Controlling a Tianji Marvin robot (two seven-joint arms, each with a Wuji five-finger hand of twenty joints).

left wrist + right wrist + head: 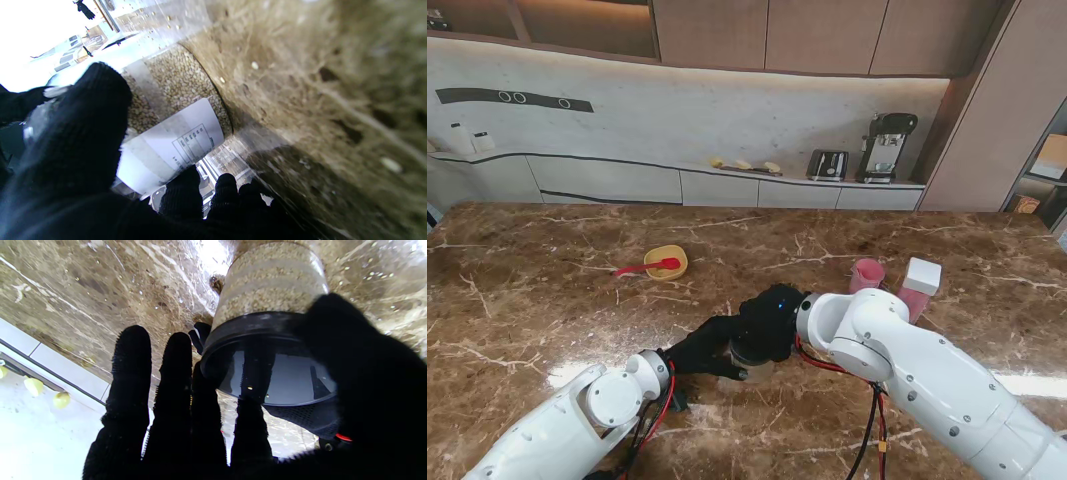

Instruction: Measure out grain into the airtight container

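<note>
Near the middle of the marble table [547,300], close to the robot: a clear airtight container [752,358] of grain, almost hidden in the stand view beneath two black-gloved hands. Cradled at the side by the left hand [705,349], thumb on one flank and fingertips [182,191] curling round the other, as the left wrist view shows. Seen there: pale grain [181,80] packed against the clear wall, a white printed label [181,140], and stray kernels on the marble. Laid over the top, the right hand [770,320]. Revealed best by the right wrist view: a black lid [267,356] on the container, thumb pressed to its rim on one side, one finger against the other side, three fingers [130,380] stretched straight past it; a loose hold on the lid, though how firm cannot be told. Visible only from the stand: a yellow bowl [667,262] with a red spoon [647,267] farther off to the left, and a pink cup [867,274] beside a white box [922,276] to the right, well apart from the container.
</note>
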